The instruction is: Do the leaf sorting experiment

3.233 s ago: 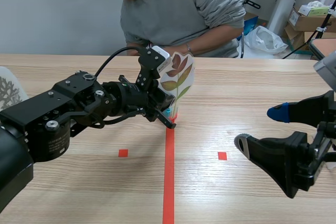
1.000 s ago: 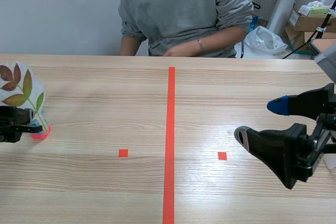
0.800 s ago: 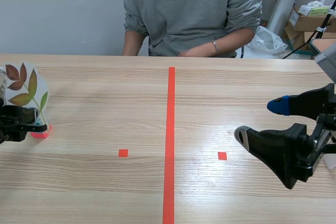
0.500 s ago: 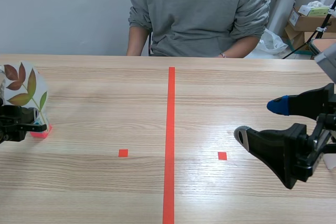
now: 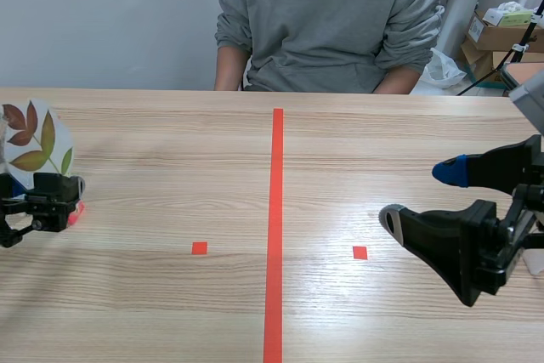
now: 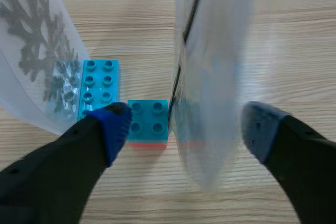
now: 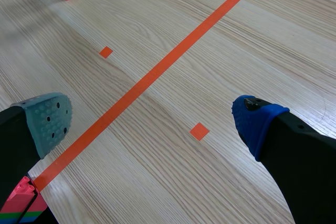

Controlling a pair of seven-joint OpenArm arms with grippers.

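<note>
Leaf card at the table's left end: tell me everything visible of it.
The leaf card is a clear, glossy sheet with a rounded top, enclosing a sprig of brown and green leaves. It stands upright near the left end of the table, its foot seemingly slotted into a small blue block with a red layer beneath. The left gripper is open, one finger either side of the foot; whether a pad touches the block is unclear. A second card with a grey leaf stands beside it.

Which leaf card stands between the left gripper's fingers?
The edge-on card on the small blue-and-red block; the grey-leaf card on the longer blue block stands beside the left gripper.
</note>
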